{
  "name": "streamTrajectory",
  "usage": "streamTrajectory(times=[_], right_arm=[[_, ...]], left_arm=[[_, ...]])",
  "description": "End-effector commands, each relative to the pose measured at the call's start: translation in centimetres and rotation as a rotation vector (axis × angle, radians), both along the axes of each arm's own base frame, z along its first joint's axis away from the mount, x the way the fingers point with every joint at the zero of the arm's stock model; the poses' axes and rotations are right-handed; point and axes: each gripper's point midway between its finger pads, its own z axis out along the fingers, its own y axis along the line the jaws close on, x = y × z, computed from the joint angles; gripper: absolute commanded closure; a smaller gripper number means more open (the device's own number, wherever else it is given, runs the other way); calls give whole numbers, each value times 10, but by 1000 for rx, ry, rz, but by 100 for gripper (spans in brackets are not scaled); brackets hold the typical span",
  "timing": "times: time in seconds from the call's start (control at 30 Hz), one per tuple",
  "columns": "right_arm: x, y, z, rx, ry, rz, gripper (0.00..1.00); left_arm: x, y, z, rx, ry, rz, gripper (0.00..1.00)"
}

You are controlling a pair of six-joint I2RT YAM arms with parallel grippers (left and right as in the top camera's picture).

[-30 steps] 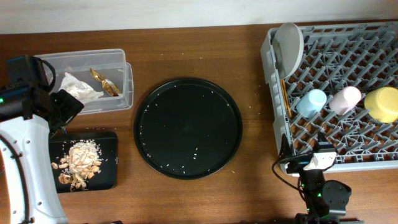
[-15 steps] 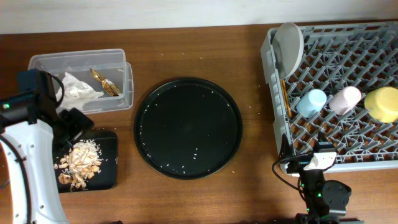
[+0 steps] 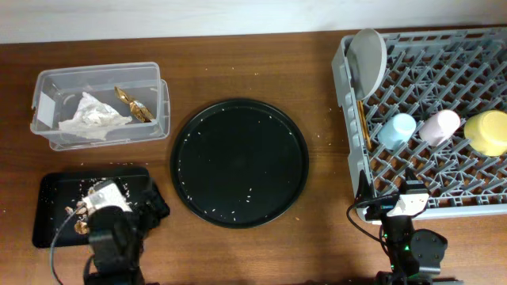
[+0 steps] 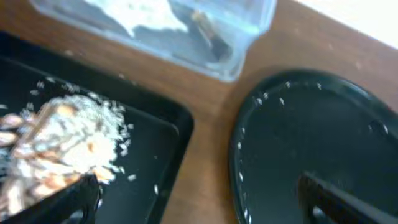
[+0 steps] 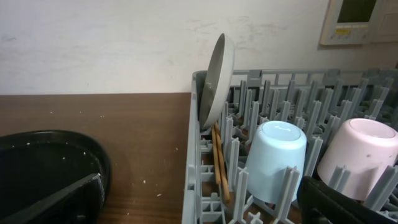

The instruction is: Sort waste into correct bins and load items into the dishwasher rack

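Observation:
The clear box (image 3: 47,87) holds the white napkin (image 3: 93,117) and gold-brown wrapper (image 3: 133,104). The shallow black tray (image 3: 47,210) holds rice and brown scraps (image 4: 62,143). The grey rack (image 3: 428,170) holds the upright plate (image 3: 366,55), chopsticks (image 3: 363,127), blue cup (image 3: 396,131), pink cup (image 3: 440,125) and yellow bowl (image 3: 487,131). My left gripper (image 4: 196,186) is open and empty, low over the tray's right edge. My right gripper (image 5: 199,193) is open and empty at the rack's front left corner.
The large round black tray (image 3: 239,162) lies in the middle with scattered rice grains on it. Small crumbs dot the wooden table around it. The rack's left wall (image 5: 196,155) stands just ahead of my right gripper.
My left arm has drawn back from beside the clear box to the table's front edge, over the black tray. The box now shows in full. The right arm has not moved.

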Motion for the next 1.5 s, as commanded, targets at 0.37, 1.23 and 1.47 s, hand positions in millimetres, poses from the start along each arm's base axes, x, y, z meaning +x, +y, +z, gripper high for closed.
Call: streamTrajectory(times=[0.37, 1.23, 1.47], right_arm=[[0, -3, -3, -6, 5, -14, 2], [0, -3, -3, -6, 5, -14, 2], [0, -3, -3, -6, 5, -14, 2]], left_arm=[[9, -31, -2, 55, -351, -211, 1], [13, -9, 22, 173, -512, -105, 1], [13, -9, 22, 173, -512, -105, 1]])
